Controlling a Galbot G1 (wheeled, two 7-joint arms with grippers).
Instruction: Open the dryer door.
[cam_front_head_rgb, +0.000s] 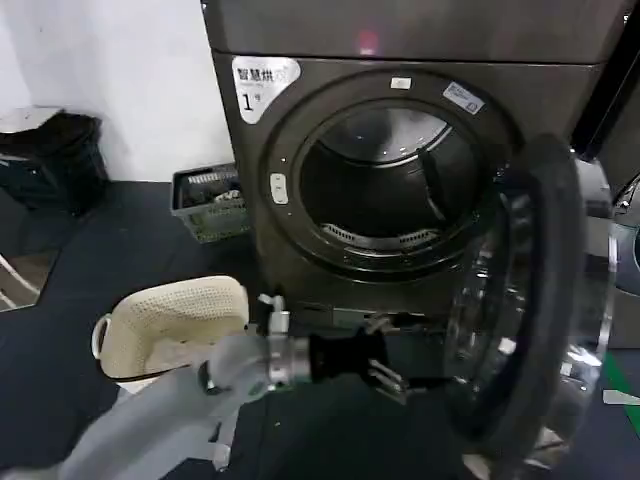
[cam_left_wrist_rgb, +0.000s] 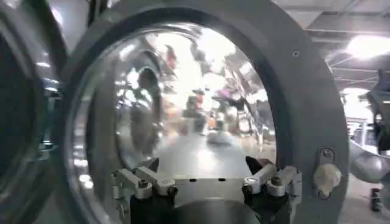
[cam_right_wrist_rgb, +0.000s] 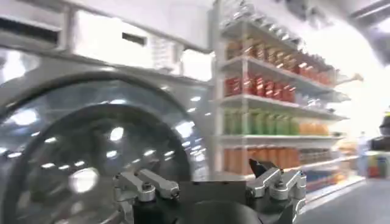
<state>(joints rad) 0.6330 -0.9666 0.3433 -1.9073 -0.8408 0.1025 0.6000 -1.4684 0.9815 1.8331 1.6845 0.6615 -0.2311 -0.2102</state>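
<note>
The dryer is a dark metallic machine with a white "1" label, and its round drum opening is exposed. The dryer door stands swung out to the right, seen almost edge on, with the chrome rim facing away. My left gripper reaches in low from the left and sits open just in front of the door's inner side. In the left wrist view the left gripper is spread wide before the door's bulging glass, inside the grey-blue ring. My right gripper is open, holding nothing, off by a neighbouring machine.
A cream laundry basket stands on the dark floor at front left. A grey crate sits beside the dryer and a black bin by the wall. Another machine is close behind the door. Stocked shelves stand beyond the right gripper.
</note>
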